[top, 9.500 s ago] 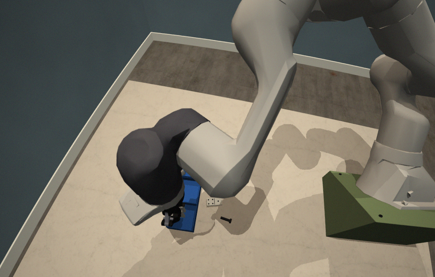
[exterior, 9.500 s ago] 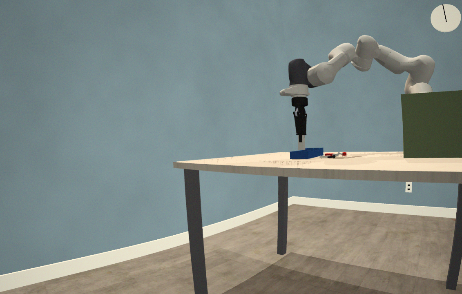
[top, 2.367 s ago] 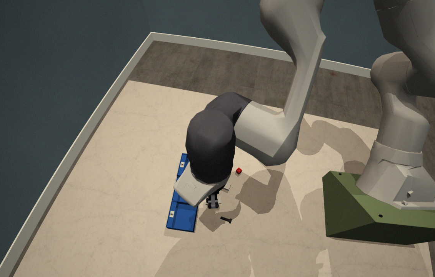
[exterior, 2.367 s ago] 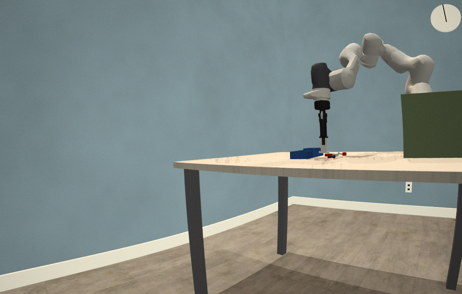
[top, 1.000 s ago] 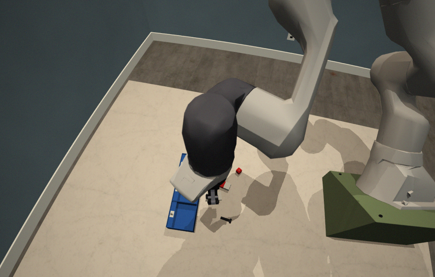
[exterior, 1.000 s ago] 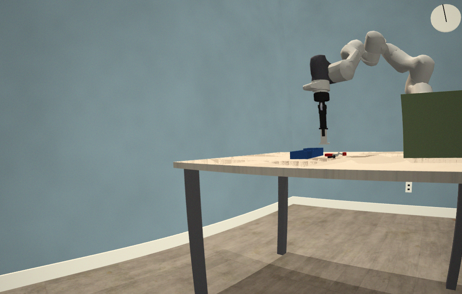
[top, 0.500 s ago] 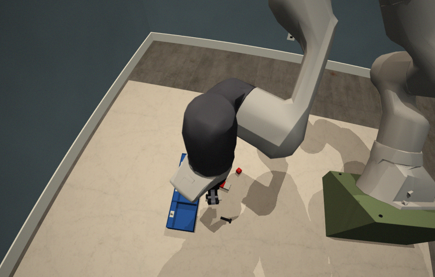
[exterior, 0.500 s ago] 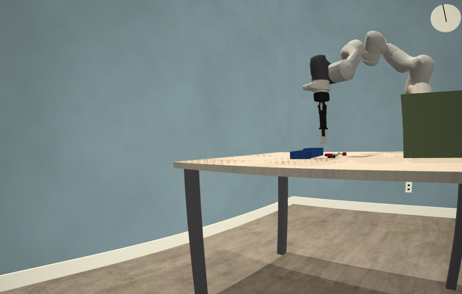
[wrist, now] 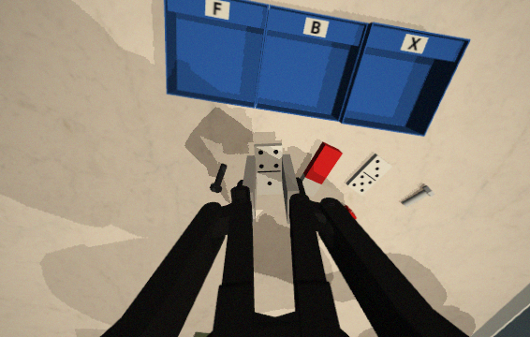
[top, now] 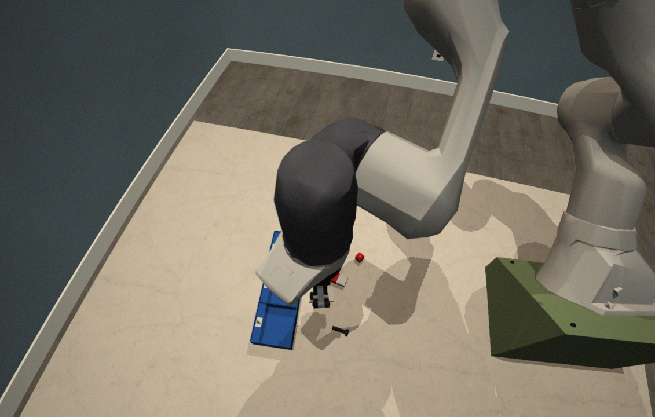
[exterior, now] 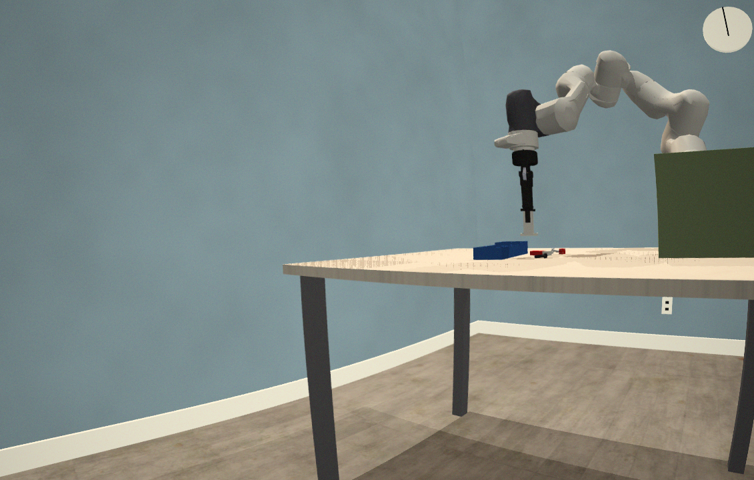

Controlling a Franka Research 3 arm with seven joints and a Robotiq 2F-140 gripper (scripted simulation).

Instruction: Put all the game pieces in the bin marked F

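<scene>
white domino (wrist: 268, 169) held aloft; second domino (wrist: 368, 174) flat by bin x.

The arm (top: 407, 181) has pale grey, faceted links and a dark charcoal rounded wrist housing (top: 317, 199). Below that housing sit a pale flange and slim black fingers. Its foot stands on an olive-green wedge base (top: 516, 321) with small black screws.

Three bins (wrist: 309, 70), two dominoes (wrist: 268, 161), two bolts (wrist: 218, 179), perhaps two red blocks (wrist: 323, 162).

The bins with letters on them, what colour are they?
Blue bins, with white letter tags. The wrist view shows them best.
</scene>
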